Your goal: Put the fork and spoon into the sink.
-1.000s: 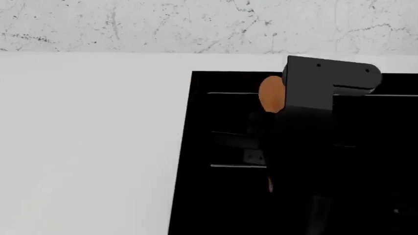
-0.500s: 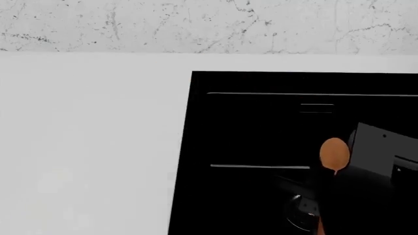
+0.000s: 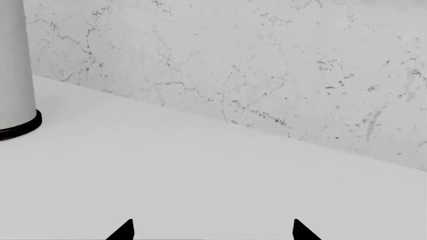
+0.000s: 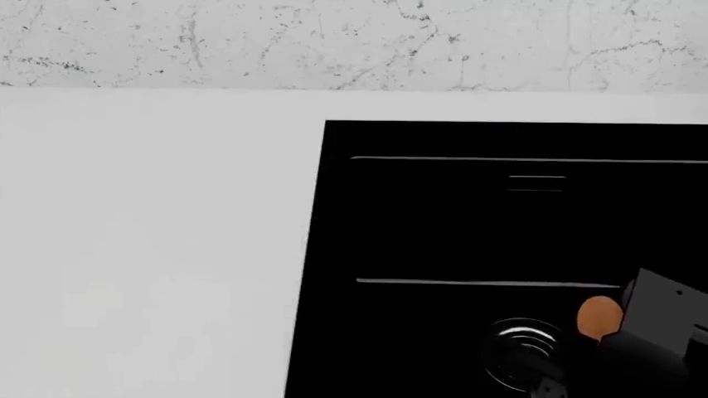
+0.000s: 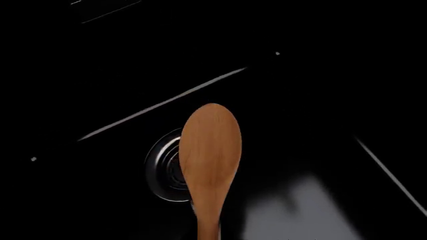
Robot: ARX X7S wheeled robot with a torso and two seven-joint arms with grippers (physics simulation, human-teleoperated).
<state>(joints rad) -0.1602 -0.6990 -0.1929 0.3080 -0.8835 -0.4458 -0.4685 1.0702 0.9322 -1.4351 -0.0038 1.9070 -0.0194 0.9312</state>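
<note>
The light wooden spoon (image 5: 209,150) hangs over the round metal drain ring (image 5: 162,167) of the black sink (image 4: 332,215). Its handle runs off the edge of the right wrist view toward my right gripper, whose fingers do not show there. In the head view the spoon's bowl (image 4: 598,317) sticks out from my right gripper (image 4: 642,336) at the sink's near right, beside the drain ring (image 4: 520,352). My left gripper (image 3: 212,234) is open over bare white countertop, with only its two black fingertips (image 3: 125,231) showing. The fork is out of view.
A white cylinder with a black base (image 3: 15,75) stands on the countertop (image 3: 200,170) near the marble backsplash (image 3: 267,65). In the head view the white countertop (image 4: 144,249) stretches left of the sink. A thin ledge line (image 4: 443,282) crosses the basin.
My right arm has carried the spoon from the sink's far middle toward the near right and lower, so its bowl now sits beside the drain ring.
</note>
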